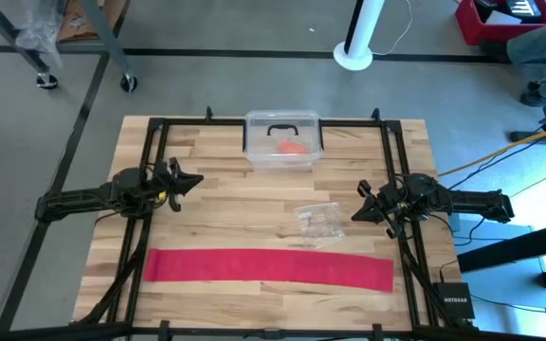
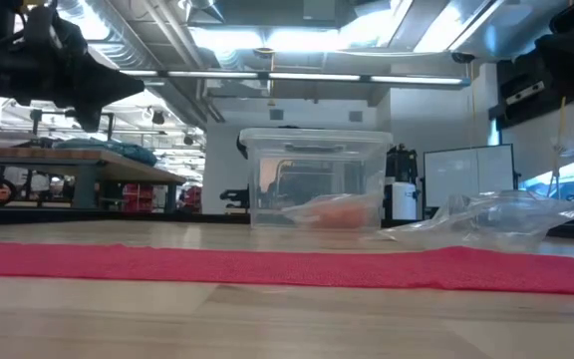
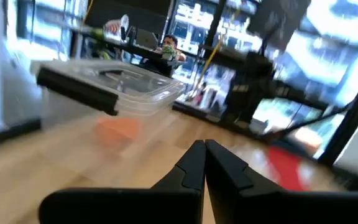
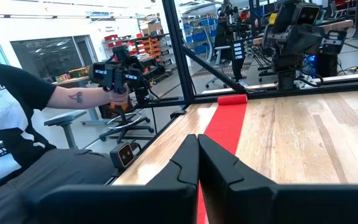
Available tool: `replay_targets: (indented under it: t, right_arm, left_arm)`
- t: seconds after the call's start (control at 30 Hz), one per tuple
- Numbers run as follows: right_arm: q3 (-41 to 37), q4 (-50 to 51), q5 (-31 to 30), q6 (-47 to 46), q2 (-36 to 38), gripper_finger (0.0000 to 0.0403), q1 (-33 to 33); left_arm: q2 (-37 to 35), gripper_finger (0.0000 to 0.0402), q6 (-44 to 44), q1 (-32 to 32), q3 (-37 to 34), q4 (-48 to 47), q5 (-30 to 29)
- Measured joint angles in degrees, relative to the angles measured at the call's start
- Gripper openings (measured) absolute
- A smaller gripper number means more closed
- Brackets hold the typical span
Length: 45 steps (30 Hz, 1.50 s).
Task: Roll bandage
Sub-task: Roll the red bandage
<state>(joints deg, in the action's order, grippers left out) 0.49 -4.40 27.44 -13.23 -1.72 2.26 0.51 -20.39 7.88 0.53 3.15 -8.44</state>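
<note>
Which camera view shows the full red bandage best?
The high view: the bandage lies flat and unrolled along the table's near edge, both ends visible. The low view shows it edge-on as a thin strip; the right wrist view shows it running away lengthwise; the left wrist view catches only a blurred part.

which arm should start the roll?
Close call, probably right: the right gripper hangs nearer the bandage end; the left gripper sits farther back. Both jaws shut, nothing held.

Robotics lab: exposed ceiling ducts point(image 2: 128, 45), cluttered workbenches point(image 2: 68, 160), parts shelving point(image 4: 197, 40), framed wooden table point(image 1: 254, 204).
</note>
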Motion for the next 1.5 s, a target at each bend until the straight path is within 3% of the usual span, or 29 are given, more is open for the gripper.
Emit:
replay_targets:
  t: [0.37,0.53,0.67,0.93,1.17,1.3,1.5]
  right_arm:
    - [-0.01,-0.04,0.0,0.02,0.0,0.0008,0.0]
    - [-0.01,-0.04,-0.04,0.06,-0.01,0.0008,0.0]
    - [0.0,0.04,-2.78,0.13,-0.01,0.0008,0.0]
    - [-0.02,0.35,-9.14,0.13,-0.01,0.0008,0.0]
    - [-0.02,0.42,-10.33,0.11,-0.01,0.0008,0.0]
    - [-0.02,0.39,-10.33,0.11,-0.01,0.0008,0.0]
    - [-0.02,0.42,-10.33,0.07,-0.01,0.0008,0.0]
  left_arm:
    - [0.19,0.0004,-1.87,-0.1,0.9,2.08,-0.76]
    - [3.04,0.0001,-0.51,-1.68,7.43,2.26,-0.62]
    - [9.85,0.0001,0.87,-3.41,15.36,-0.15,-0.62]
    - [33.58,0.0,-3.83,-9.24,36.05,-17.74,-0.77]
    - [50.0,0.0,-17.62,-16.21,53.42,-41.38,-1.1]
    - [55.72,0.0,-27.02,-21.04,59.11,-55.49,-1.21]
    - [60.4,0.0,-43.95,-29.81,61.2,-70.12,-0.09]
